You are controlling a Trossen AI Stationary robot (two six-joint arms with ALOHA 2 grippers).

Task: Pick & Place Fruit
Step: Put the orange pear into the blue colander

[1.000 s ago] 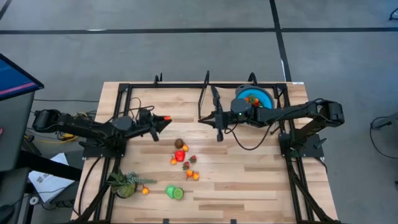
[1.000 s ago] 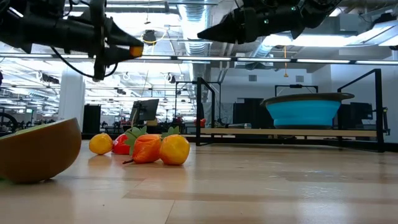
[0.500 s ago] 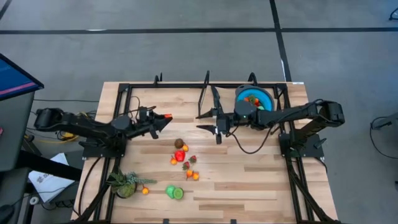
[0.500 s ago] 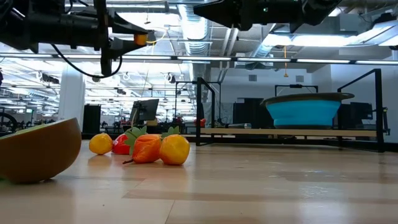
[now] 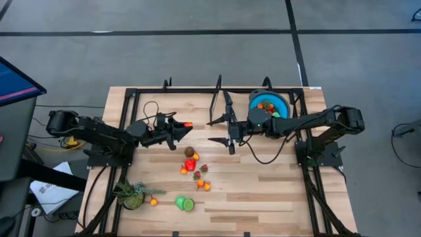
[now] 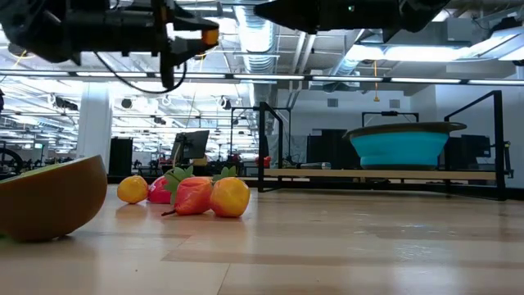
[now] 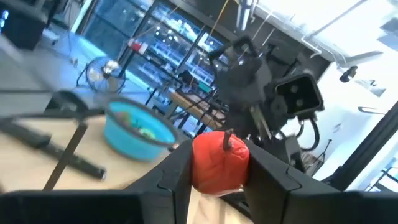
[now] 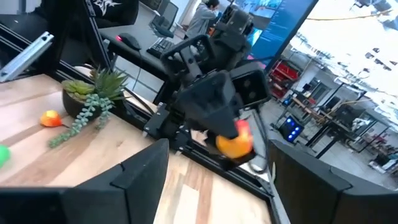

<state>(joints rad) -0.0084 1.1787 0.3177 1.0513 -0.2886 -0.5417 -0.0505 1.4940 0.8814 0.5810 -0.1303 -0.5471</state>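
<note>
Fruit lies mostly in a loose cluster (image 5: 193,166) near the table's middle, seen from above, with more pieces inside the blue bowl (image 5: 277,100) at about one o'clock on the table (image 5: 263,191). No brand or writing can be read on anything here.

A potted plant (image 5: 133,195) stands at about eight o'clock, with a small orange fruit (image 5: 154,202) just beside it and two green pieces (image 5: 184,204) touching each other a little farther toward six o'clock. In the low view a brown half fruit (image 6: 49,197) sits closest to the camera, and the cluster shows behind it as orange, red and yellow pieces pressed together.

The left gripper (image 5: 180,127) is raised above the table at about ten o'clock of the cluster, its fingers (image 7: 171,177) clamped on a red-orange fruit (image 7: 219,160) with a short dark stem; that fruit pokes out at the fingertips and faces the right arm.

The right gripper (image 5: 217,130) hangs above the table at about twelve o'clock of the cluster, just beside the bowl's nine o'clock side. Its two fingers (image 8: 140,168) stand well apart with nothing between them.
</note>
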